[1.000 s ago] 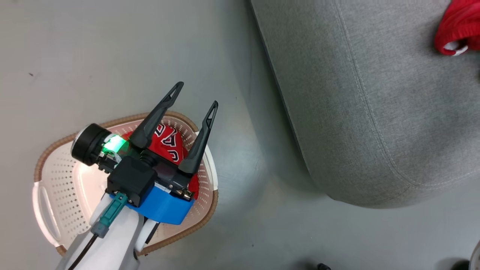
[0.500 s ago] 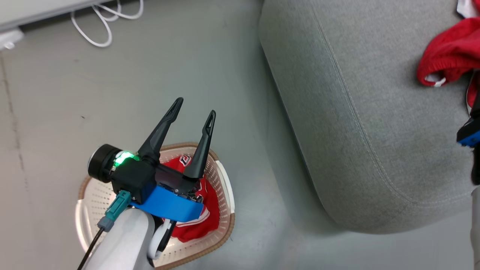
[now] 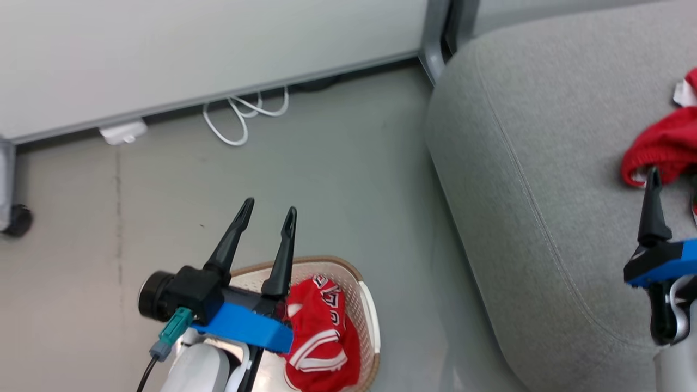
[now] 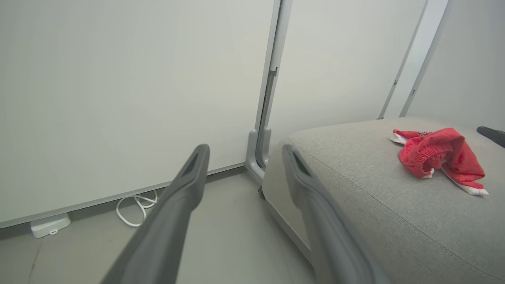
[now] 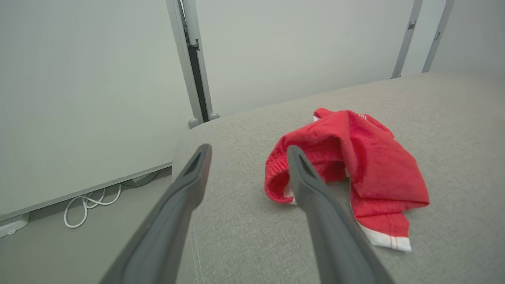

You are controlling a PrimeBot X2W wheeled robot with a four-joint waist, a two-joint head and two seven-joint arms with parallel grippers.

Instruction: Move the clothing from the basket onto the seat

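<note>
Matt cloth seat [image 3: 544, 190], perforated plastic basket [image 3: 356, 296]

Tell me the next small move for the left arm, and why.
Probably tilt the left gripper down toward the jersey. Its jaws stand open and empty, pointing past the basket rim toward the wall, while the jersey lies in the basket and the other red garment is already on the seat.

My fingers [image 3: 231, 242] are long, dark and tapered, with slotted tips. A blue band [image 3: 245, 326] wraps each wrist above a white forearm [image 3: 199, 373]. A teal plug [image 3: 173, 325] and black cable [image 3: 146, 375] hang at my left.
</note>
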